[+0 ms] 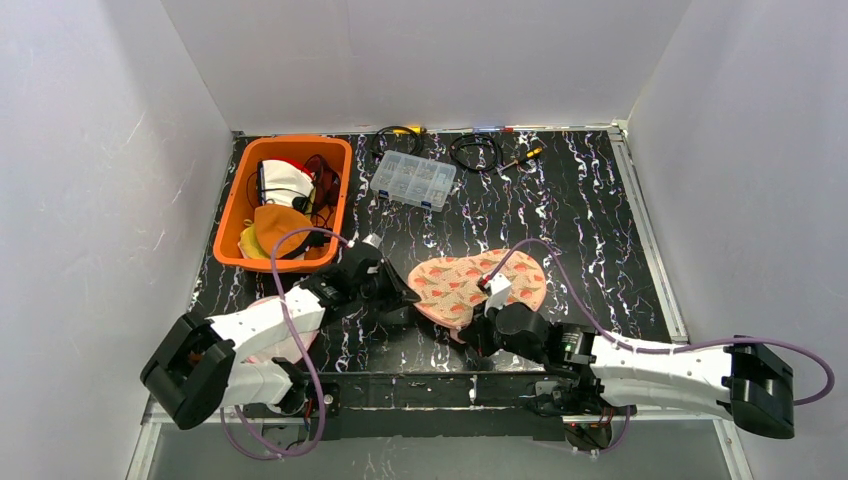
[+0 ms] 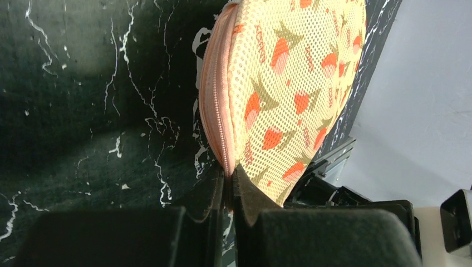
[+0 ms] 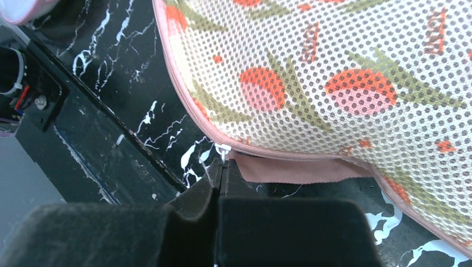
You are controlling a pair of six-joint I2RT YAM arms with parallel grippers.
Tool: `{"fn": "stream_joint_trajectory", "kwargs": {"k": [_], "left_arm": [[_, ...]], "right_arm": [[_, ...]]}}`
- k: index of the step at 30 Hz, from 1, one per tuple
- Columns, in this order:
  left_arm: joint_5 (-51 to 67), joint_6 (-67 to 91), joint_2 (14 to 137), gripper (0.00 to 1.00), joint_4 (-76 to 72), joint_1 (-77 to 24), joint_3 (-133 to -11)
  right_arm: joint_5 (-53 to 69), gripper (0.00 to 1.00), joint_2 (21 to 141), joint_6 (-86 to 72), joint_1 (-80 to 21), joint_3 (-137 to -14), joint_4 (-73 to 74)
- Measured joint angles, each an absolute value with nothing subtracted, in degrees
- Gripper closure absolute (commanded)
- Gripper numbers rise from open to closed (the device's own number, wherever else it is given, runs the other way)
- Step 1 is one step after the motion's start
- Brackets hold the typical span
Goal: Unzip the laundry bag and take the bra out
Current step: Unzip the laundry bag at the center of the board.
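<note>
Unzipping underway: the laundry bag (image 1: 470, 283) lies between our grippers, left gripper (image 2: 228, 183) pinched on its edge, right gripper (image 3: 221, 172) clamped on the zipper pull (image 3: 224, 149); next we draw that pull along.

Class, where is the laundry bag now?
In the top view the laundry bag lies front-centre, the left gripper shut on its left edge, the right gripper shut on the near-edge zip pull, the orange bin farther back-left.

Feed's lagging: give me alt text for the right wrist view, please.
The right gripper is shut on the small zipper pull at the pink-trimmed edge of the strawberry-print mesh laundry bag. The bag fills the upper right; black marbled table shows at left.
</note>
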State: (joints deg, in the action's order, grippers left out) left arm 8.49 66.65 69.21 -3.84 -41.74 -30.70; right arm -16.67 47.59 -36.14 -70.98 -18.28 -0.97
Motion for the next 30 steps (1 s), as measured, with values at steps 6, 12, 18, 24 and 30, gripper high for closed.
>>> {"fn": "stream_joint_trajectory", "kwargs": {"k": [6, 12, 18, 24, 30], "left_arm": [[11.29, 60.77, 72.01, 0.96, -0.43, -39.42, -34.26], [12.10, 59.68, 70.61, 0.30, -0.49, -38.85, -31.88], [12.64, 63.20, 62.89, 0.16, -0.62, -39.24, -24.05], [9.15, 70.35, 54.85, 0.16, -0.62, -46.13, -19.49], [3.60, 77.45, 55.77, 0.24, -2.48, -50.87, -19.49]], "right_arm": [[-16.56, 0.99, 50.37, -37.12, -70.96, -16.56, -5.52], [-15.86, 0.99, 54.13, -37.85, -70.98, -16.27, -9.26], [-14.85, 0.99, 56.40, -38.39, -70.98, -16.27, -11.73], [-13.30, 0.99, 61.41, -38.81, -70.96, -16.73, -15.68], [-11.40, 0.99, 66.50, -39.05, -70.98, -18.81, -19.68]]}}
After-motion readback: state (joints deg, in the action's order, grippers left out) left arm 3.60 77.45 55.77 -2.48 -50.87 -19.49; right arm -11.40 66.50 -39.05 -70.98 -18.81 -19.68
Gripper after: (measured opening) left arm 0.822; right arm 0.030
